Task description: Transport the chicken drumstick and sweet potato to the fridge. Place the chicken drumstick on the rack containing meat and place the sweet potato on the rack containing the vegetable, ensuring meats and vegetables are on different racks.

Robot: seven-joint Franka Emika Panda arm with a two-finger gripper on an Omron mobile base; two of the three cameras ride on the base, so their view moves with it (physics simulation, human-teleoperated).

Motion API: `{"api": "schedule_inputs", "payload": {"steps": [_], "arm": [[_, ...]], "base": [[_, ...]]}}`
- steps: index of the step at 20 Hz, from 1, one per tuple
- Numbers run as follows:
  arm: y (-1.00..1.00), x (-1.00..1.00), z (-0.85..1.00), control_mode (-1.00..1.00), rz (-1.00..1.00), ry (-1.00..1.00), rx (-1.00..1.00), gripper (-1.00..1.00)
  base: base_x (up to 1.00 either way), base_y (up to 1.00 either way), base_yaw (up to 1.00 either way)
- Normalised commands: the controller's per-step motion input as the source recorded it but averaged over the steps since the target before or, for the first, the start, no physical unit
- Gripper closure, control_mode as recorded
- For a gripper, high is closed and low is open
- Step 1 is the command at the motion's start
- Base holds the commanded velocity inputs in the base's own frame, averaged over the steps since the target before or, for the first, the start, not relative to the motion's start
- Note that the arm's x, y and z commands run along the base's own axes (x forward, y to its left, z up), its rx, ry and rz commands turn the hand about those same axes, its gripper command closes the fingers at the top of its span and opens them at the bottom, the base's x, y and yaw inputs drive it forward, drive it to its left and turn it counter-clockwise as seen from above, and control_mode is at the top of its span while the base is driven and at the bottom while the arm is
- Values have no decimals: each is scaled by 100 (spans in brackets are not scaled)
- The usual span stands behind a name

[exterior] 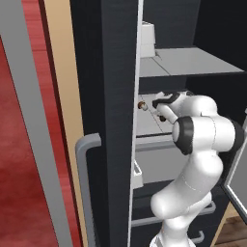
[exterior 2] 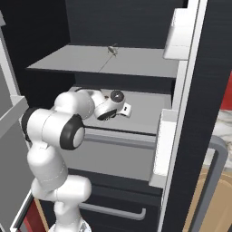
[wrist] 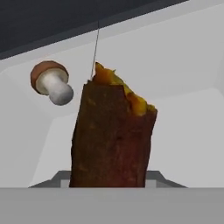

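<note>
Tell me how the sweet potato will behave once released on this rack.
The sweet potato looks stiff and chunky, so it probably won't sag. It lies on its side in the gripper, so it is unlikely to topple. Its rounded sides could let it roll toward the mushroom.

The walled grey rack inside the fridge carries a brown-capped mushroom, lying on its side near the rack's back wall.
</note>
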Motion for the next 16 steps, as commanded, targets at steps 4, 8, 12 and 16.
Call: {"api": "schedule_inputs", "payload": {"steps": [4,8,12,16], "arm": [[-3,0,-2,-100,0,0,0,-100],[-6,0,0,-100,0,0,0,-100],[0,-31,0,-100,-1,0,0,-100],[0,-56,4,-100,-3,0,0,-100]], "base": [[0,0,0],[0,0,0],[0,0,0],[0,0,0]]}}
